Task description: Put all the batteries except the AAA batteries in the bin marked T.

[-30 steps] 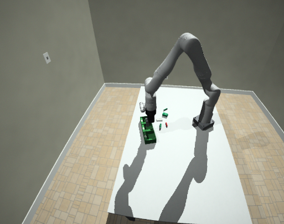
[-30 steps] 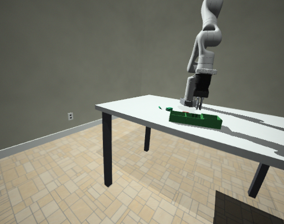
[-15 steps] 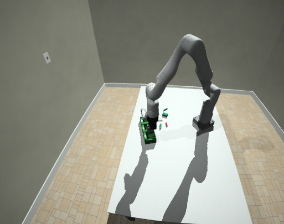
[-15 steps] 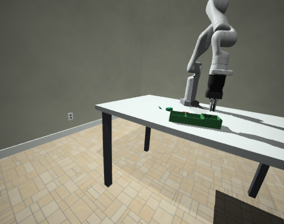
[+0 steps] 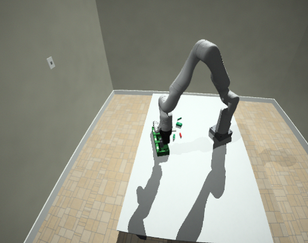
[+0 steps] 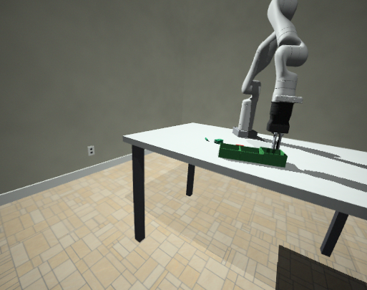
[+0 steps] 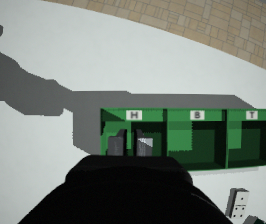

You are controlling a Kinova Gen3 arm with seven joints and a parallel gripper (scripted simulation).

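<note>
A green bin (image 5: 158, 143) with three compartments lies at the table's left edge; it also shows in the side view (image 6: 252, 154). In the wrist view the compartments are marked H (image 7: 134, 115), B (image 7: 197, 115) and T (image 7: 251, 115). My gripper (image 7: 130, 138) reaches down into the H compartment, at the end of the bin nearest the top camera (image 5: 164, 144). Its fingers stand narrow, and I see only the bin floor in the gap between them. Small green pieces (image 5: 179, 123) (image 5: 173, 137) and a red one (image 5: 181, 135) lie on the table right of the bin; I cannot tell their kinds.
A small white wire-like thing (image 5: 155, 123) is part of the arm's wrist. The arm's base (image 5: 220, 134) stands to the right. The table's left edge runs close along the bin.
</note>
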